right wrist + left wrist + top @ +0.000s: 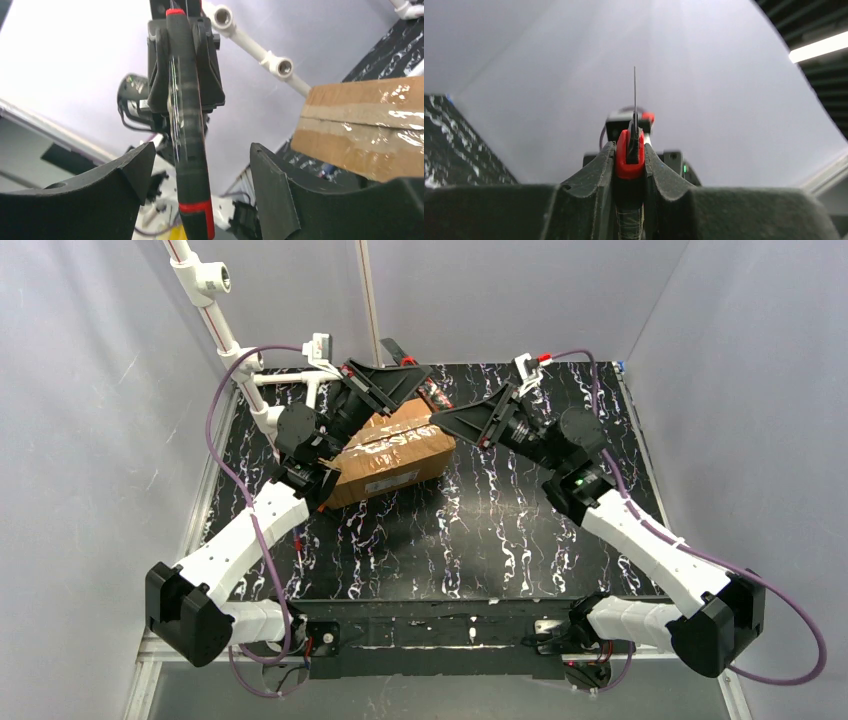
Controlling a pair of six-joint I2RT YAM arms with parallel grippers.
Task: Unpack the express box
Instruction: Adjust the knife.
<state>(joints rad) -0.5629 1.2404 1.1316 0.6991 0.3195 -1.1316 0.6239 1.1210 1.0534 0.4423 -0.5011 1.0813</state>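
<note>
- While the express box lies sealed, the step in hand, as I judge it, is passing the cutter from one hand to the other, ahead of slitting the tape.
- Left hand: fingers together, clamped on the cutter's red-and-black body. The thin blade stands up past the fingertips.
- Right hand: fingers apart, one on each side of the cutter's handle. Neither pad visibly touches it, and the hand holds nothing.
- Express box: on the tabletop, far and left of centre, under my left hand. The glossy tape along its seam is unbroken where I can see it, and a white label sits on the near side.
- Next move, in my judgement: the right hand draws clear of the handle without knocking it. The left hand then turns the blade down onto the taped seam and runs along it, shallow enough to spare the contents.
- Risk: the grip is narrow on a long tool, so the cutter may pivot when the blade meets the tape.
</note>
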